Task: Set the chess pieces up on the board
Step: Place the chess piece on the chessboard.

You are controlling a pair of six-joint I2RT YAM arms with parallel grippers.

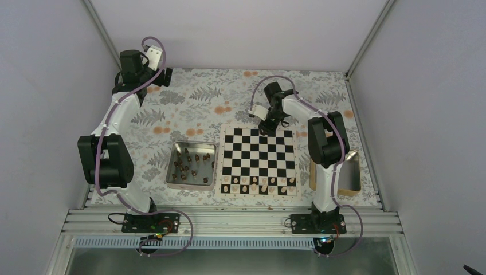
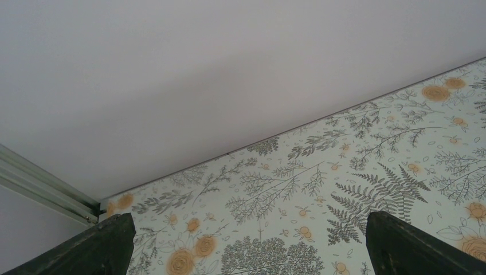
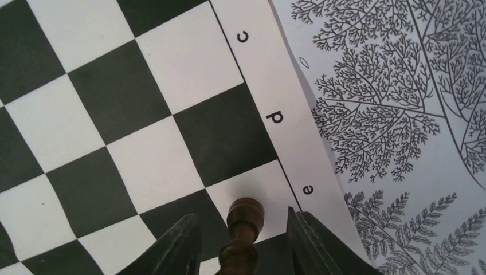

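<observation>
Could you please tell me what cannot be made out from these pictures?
Right wrist view: the dark piece loses its head to the bottom edge, so its kind is unclear.
Top view: the right gripper hides that piece.
Top view: the pieces in the tray are too small to tell kinds.
Top view: the right arm covers part of the second tray.
Left wrist view: faces only cloth and wall.
</observation>
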